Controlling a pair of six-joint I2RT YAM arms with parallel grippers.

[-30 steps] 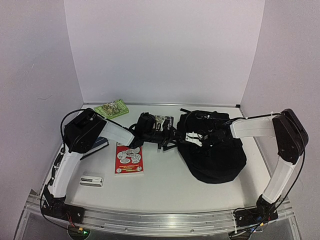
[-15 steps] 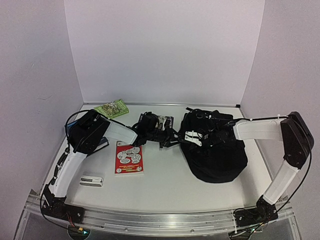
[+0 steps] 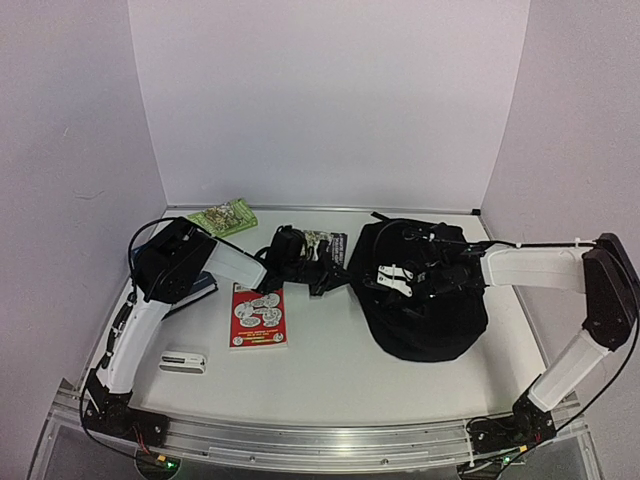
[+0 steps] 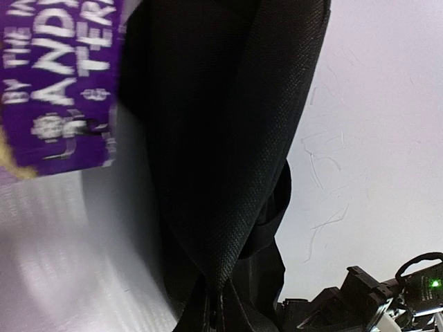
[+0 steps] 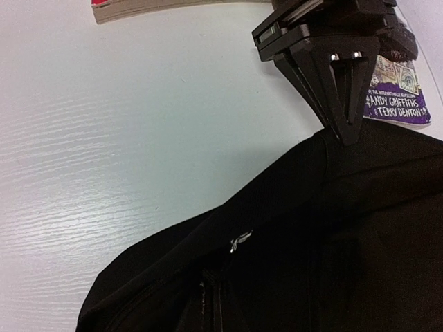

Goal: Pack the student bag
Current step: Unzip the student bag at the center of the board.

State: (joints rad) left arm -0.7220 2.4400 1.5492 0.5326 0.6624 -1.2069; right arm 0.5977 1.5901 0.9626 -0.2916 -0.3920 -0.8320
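Entry 1, student bag [image 3: 430, 310]: large black soft fabric backpack, rounded, lying flat on the white table [image 3: 330, 370], right of centre, toward the back. In the right wrist view we note its zip line and a small metal zip pull [image 5: 239, 242]. Left gripper [image 3: 335, 280] [image 5: 348, 131]: at the bag's left edge, fingers pinched together on a peak of black fabric, which the right wrist view shows drawn up to the tips. Right gripper [image 3: 392, 280]: on top of the bag, upper-left part, jaws fully closed. We cannot tell whether fabric is caught between them, as its own fingers are dark against the black fabric in its cam's view. Entry 2, purple-covered paperback w/ white lettering [image 3: 327, 243] [image 4: 59, 76] [image 5: 398, 97]: flat on the table just behind the left gripper, beside the bag's left edge. Entry 3, red-and-white illustrated booklet [image 3: 258, 315]: flat, left of the bag, well apart from it. Entry 4, dark blue flat item, prob. a book [image 3: 198, 288]: partly under the left arm. Entry 5, small white rectangular box [image 3: 183, 360]: near left front. Entry 6, green patterned packet [image 3: 222, 216]: back left, by the wall.
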